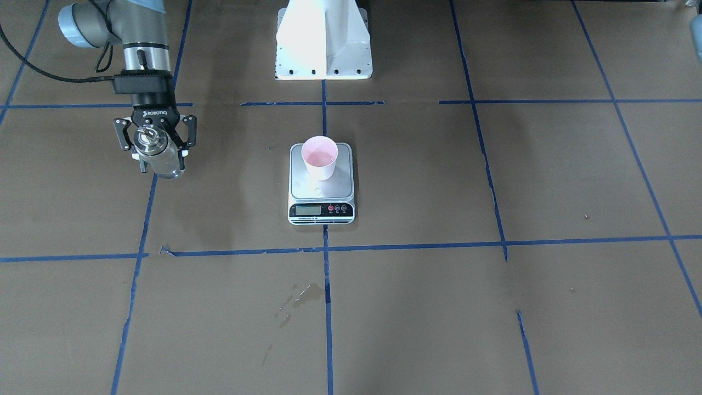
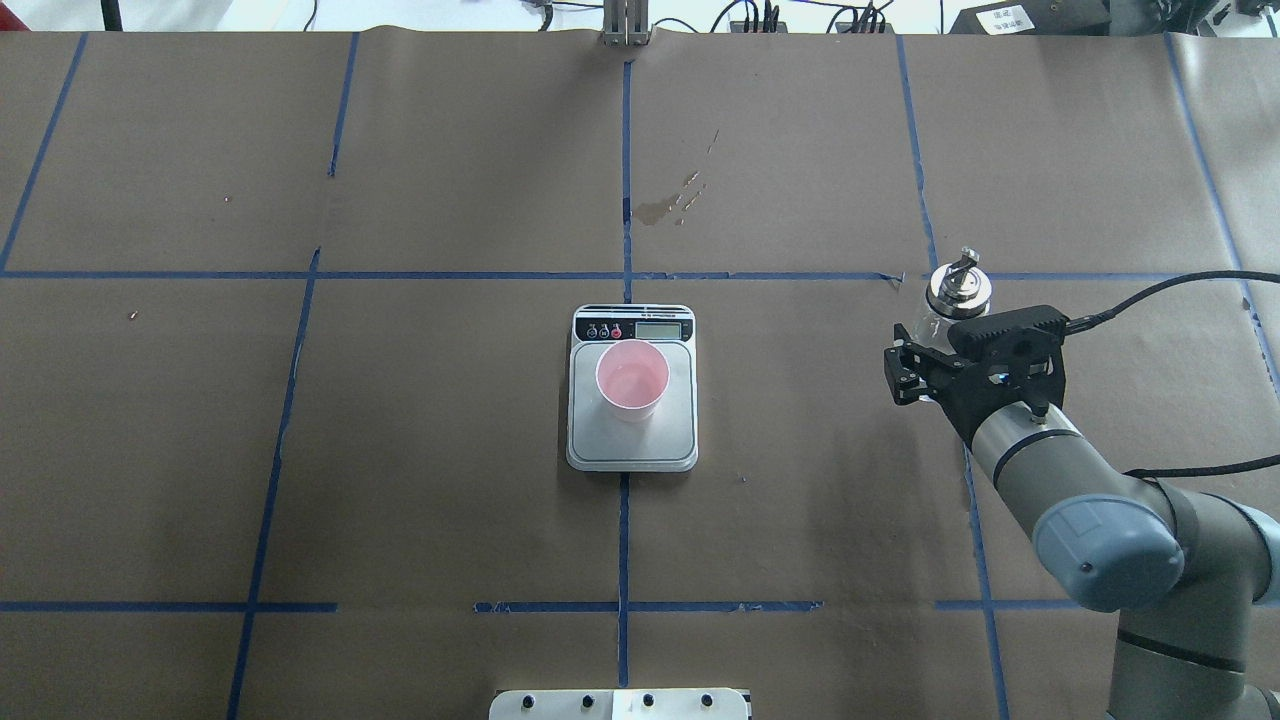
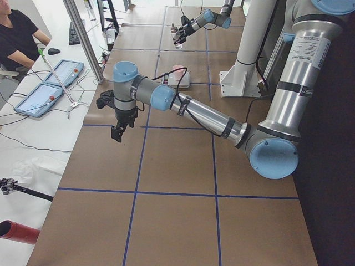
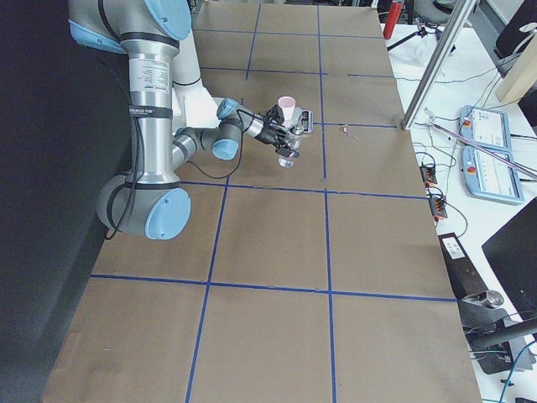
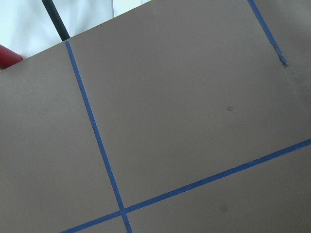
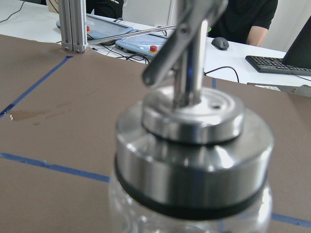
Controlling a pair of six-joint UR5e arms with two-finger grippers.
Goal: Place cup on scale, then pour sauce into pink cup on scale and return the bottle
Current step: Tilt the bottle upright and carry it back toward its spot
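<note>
Now right hand (image 1: pixel 163 156) clamped round bottle (image 1: pixel 166 168), well apart from cup (image 1: pixel 319 156) standing on scale (image 1: pixel 321 189)

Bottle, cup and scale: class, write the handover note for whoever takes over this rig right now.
Right gripper: shut on the bottle, which is upright and off to the robot's right of the scale. It is held up off the table.
Left gripper: hangs over the table's left end, nothing seen in it; open.
Cup: upright on the scale's platform, apparently with a little liquid inside.
Done: cup placed; pour seems made.
Left: set the bottle down, release, withdraw.
</note>
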